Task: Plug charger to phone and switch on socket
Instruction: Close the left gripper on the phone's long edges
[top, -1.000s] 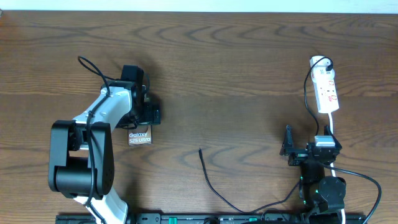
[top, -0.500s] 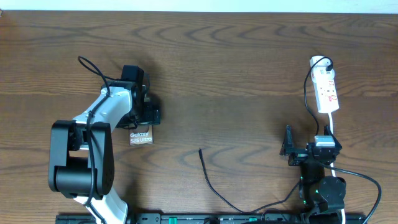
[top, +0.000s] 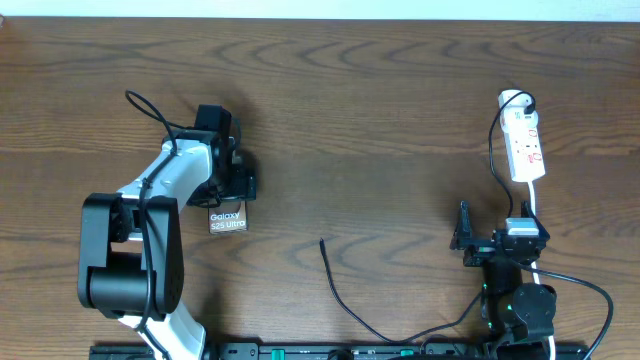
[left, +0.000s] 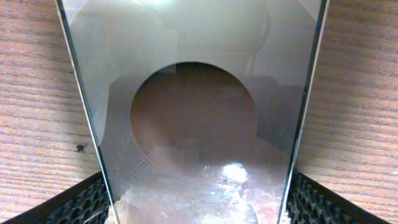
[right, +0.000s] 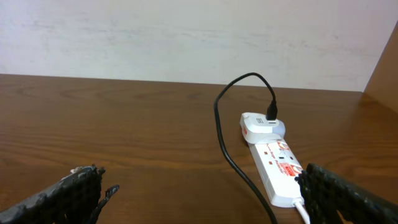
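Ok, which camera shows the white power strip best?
The right wrist camera: the power strip is close, with its red marks and the black cable plugged in at its far end. The overhead camera shows it whole but small. The left wrist camera misses it, filled by the phone.

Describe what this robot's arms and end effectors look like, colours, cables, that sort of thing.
The left arm has white links, bulky black joints and a thin black cable looping off it. The right arm is black with a small green light. The left end effector and right end effector have black fingers with a bumpy grid texture.
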